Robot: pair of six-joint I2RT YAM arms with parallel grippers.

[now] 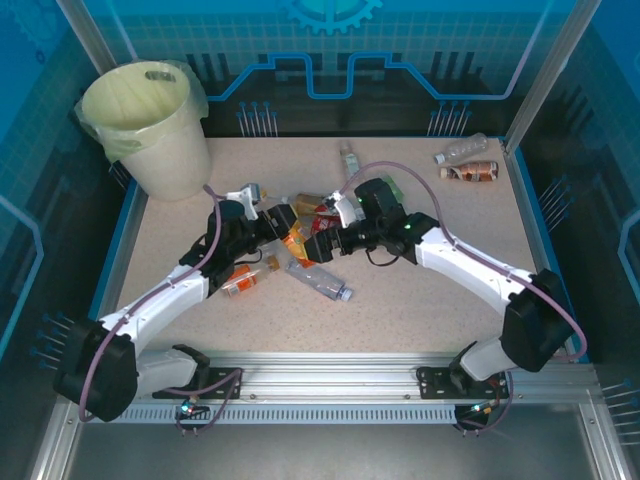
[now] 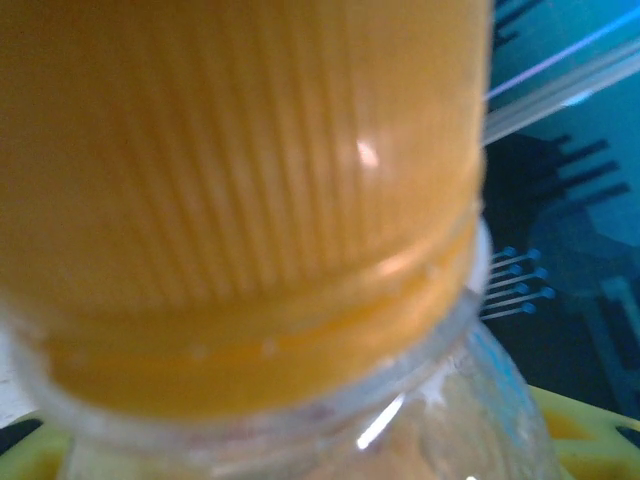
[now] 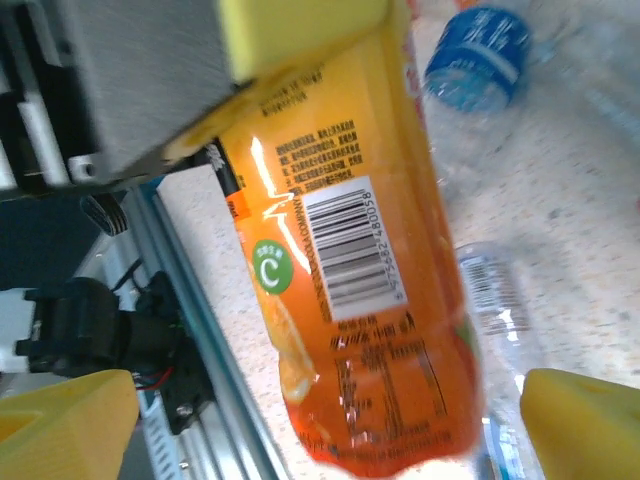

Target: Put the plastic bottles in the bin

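An orange-labelled plastic bottle (image 1: 294,242) hangs above the middle of the table, between the two grippers. My left gripper (image 1: 273,217) is shut on its neck end; in the left wrist view its orange cap (image 2: 240,150) sits right against the camera. In the right wrist view the bottle (image 3: 350,260) hangs between my right gripper's (image 3: 325,430) yellow fingers (image 3: 585,420), which stand open and apart from it. The left gripper's yellow pad (image 3: 300,30) presses on the bottle's upper part. The cream bin (image 1: 150,120) stands at the far left corner.
More plastic bottles lie on the table: a clear one with a blue cap (image 1: 322,280), an orange one (image 1: 245,281), a small pile (image 1: 312,205), one at the back (image 1: 350,160) and two at the far right (image 1: 468,162). The aluminium front rail (image 1: 330,375) lies below.
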